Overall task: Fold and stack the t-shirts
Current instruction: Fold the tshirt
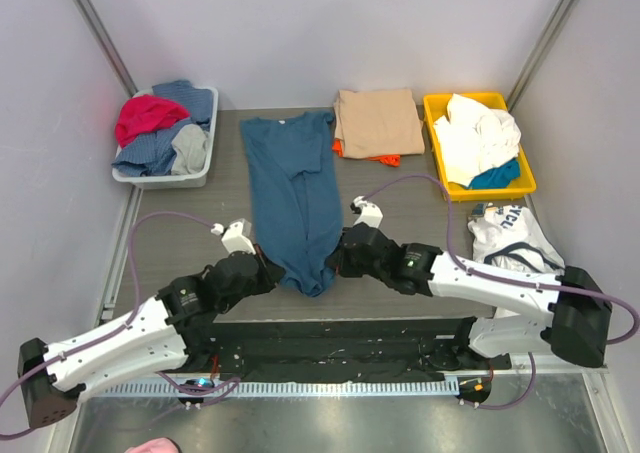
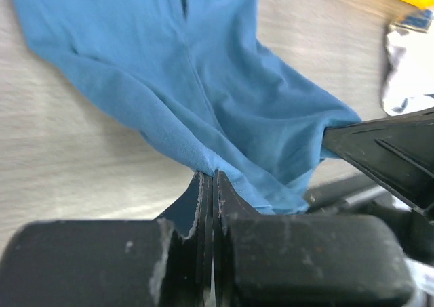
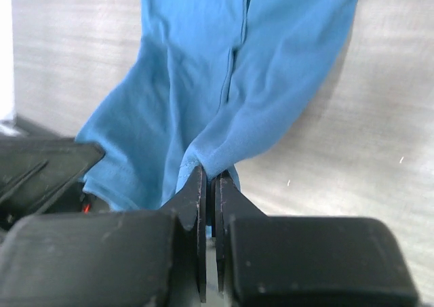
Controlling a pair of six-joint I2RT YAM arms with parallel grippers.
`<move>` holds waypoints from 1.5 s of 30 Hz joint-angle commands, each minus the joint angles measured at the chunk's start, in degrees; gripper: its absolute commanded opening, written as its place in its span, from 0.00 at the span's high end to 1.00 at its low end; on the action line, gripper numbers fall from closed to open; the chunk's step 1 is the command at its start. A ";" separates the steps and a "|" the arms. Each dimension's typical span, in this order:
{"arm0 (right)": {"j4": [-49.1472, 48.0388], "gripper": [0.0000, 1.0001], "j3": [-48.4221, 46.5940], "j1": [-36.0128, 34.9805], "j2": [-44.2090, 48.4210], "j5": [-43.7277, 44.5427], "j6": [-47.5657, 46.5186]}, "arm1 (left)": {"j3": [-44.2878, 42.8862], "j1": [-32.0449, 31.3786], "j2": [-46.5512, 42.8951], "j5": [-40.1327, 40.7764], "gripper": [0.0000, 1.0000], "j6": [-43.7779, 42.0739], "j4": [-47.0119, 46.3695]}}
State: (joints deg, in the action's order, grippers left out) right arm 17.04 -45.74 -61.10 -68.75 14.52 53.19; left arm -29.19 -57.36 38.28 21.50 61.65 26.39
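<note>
The teal shirt (image 1: 290,183) lies lengthwise mid-table. The left gripper (image 1: 272,271) and right gripper (image 1: 338,263) each pinch a near hem corner, probably to fold it toward the far collar; the tan shirt (image 1: 378,121) waits folded at the far edge, just right of centre.

Grey bin (image 1: 160,180) sitting far left on worktop (image 1: 225,163); yellow tray (image 1: 490,192) sitting far right; white printed garment (image 1: 505,238) lying just nearer.

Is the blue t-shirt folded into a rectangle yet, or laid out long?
Partly folded: the blue t-shirt lies as a long narrow strip, sides folded inward.
</note>
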 commanded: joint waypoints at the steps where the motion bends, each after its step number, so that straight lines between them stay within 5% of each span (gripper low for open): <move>1: -1.57 0.99 -5.67 0.89 -5.67 8.05 -3.70 | -3.85 0.23 4.06 7.15 1.00 -4.07 -3.71; 7: -3.06 0.99 -12.44 4.05 -12.54 10.26 -7.66 | -7.46 6.99 11.10 5.76 1.00 -10.66 -8.45; 17: -7.89 0.99 -19.74 15.13 -22.47 1.75 -13.20 | -13.25 22.02 24.20 -5.58 1.00 -19.45 -16.89; 45: -12.56 0.99 -40.30 27.61 -46.64 -11.88 -17.42 | -22.75 40.13 51.00 -18.06 1.00 -25.61 -30.35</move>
State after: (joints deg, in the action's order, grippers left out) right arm 6.87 -82.46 -34.35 -114.26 4.03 36.86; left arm -48.12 -18.90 87.11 6.07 37.87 1.19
